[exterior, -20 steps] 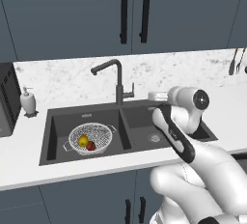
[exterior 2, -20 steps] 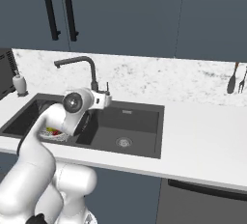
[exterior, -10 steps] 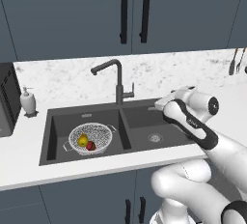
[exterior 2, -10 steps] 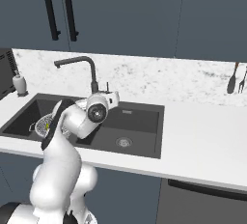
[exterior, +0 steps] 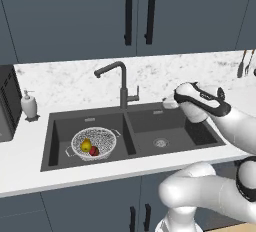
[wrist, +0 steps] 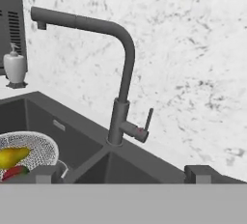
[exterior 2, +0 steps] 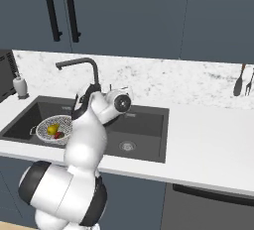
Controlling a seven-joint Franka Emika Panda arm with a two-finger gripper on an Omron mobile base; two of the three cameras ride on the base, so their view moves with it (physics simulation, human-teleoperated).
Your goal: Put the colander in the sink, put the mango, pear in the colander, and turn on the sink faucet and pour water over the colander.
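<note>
The wire-mesh colander (exterior: 93, 142) sits in the left basin of the dark double sink (exterior: 172, 121). Inside it lie the yellow pear (exterior: 86, 146) and the red mango (exterior: 94, 151). The gooseneck sink faucet (exterior: 122, 83) stands behind the divider, its spout reaching left over the colander's basin. No water is running. My gripper (exterior: 169, 102) hovers open and empty over the right basin's back edge, right of the faucet. In the hand view the gripper (wrist: 123, 174) faces the faucet (wrist: 123, 73) and its side lever (wrist: 147, 121), with the colander (wrist: 29, 153) at lower left.
A soap dispenser (exterior: 28, 105) and a dark appliance (exterior: 5, 106) stand on the counter left of the sink. Utensils (exterior: 242, 63) hang on the marble backsplash at far right. The right basin holds only its drain (exterior: 160, 142). Cabinets hang above.
My hand has swung right, away from the left basin, and turned to face the faucet. The jaws stay open. Colander and fruit have not moved.
</note>
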